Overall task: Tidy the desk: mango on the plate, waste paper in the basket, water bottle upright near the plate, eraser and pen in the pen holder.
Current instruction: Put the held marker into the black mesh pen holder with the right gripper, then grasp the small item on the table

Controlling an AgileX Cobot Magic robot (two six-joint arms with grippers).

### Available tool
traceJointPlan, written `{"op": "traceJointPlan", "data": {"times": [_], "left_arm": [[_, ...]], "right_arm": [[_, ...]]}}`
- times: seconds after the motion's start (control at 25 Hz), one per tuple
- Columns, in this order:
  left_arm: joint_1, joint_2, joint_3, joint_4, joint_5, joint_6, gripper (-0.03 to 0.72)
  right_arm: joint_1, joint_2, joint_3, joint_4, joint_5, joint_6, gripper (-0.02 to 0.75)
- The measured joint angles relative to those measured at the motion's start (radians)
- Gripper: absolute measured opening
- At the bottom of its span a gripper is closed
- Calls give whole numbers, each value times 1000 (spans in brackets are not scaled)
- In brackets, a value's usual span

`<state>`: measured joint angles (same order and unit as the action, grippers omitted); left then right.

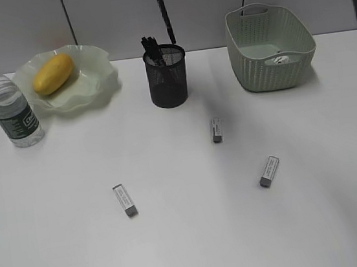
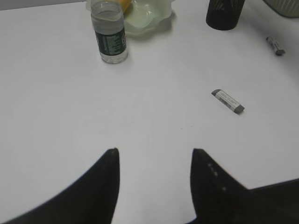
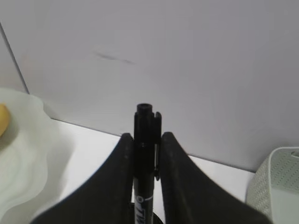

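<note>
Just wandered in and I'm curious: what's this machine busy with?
It's tidying a white desk. The right gripper holds a black pen upright over the black wire-mesh pen holder. The left gripper hangs open and empty. The yellow mango already lies on the wavy green plate; three small grey erasers remain out.

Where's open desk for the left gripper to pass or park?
Free: the near desk in front of the three erasers, and between water bottle and the left one. Crowded: the back row, plate, pen holder, basket.
</note>
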<state>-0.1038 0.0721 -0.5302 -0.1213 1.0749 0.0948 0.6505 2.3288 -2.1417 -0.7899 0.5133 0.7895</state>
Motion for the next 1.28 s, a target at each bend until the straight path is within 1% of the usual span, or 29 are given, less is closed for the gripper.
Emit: {"op": "traceJointPlan", "data": {"times": [0.2, 0.44, 0.52, 0.56, 0.72, 0.8, 0.84, 0.92, 1.0, 1.08, 1.2, 1.28], "left_arm": [[0, 0, 0, 0, 0, 0, 376], [0, 0, 0, 0, 0, 0, 371], [0, 0, 0, 0, 0, 0, 370], [0, 0, 0, 0, 0, 0, 370], [0, 0, 0, 0, 0, 0, 366], [0, 0, 0, 0, 0, 0, 365], [0, 0, 0, 0, 0, 0, 365], [0, 0, 0, 0, 0, 0, 365], [0, 0, 0, 0, 0, 0, 365], [0, 0, 0, 0, 0, 0, 365], [0, 0, 0, 0, 0, 0, 365], [0, 0, 0, 0, 0, 0, 365]], "right_arm": [[0, 70, 1, -128, -47, 157, 145], [0, 103, 1, -141, -38, 200, 143], [0, 103, 1, -142, -38, 201, 165], [0, 103, 1, -142, -38, 202, 191], [0, 107, 1, -123, -34, 202, 375], [0, 107, 1, -110, -31, 193, 428], [0, 107, 1, -98, -26, 184, 440], [0, 100, 1, -59, -2, 140, 455], [0, 82, 1, 4, 31, 52, 459], [0, 54, 1, 118, 70, -79, 459], [0, -2, 1, 345, 154, -331, 460], [0, -44, 1, 477, 238, -499, 460]]}}
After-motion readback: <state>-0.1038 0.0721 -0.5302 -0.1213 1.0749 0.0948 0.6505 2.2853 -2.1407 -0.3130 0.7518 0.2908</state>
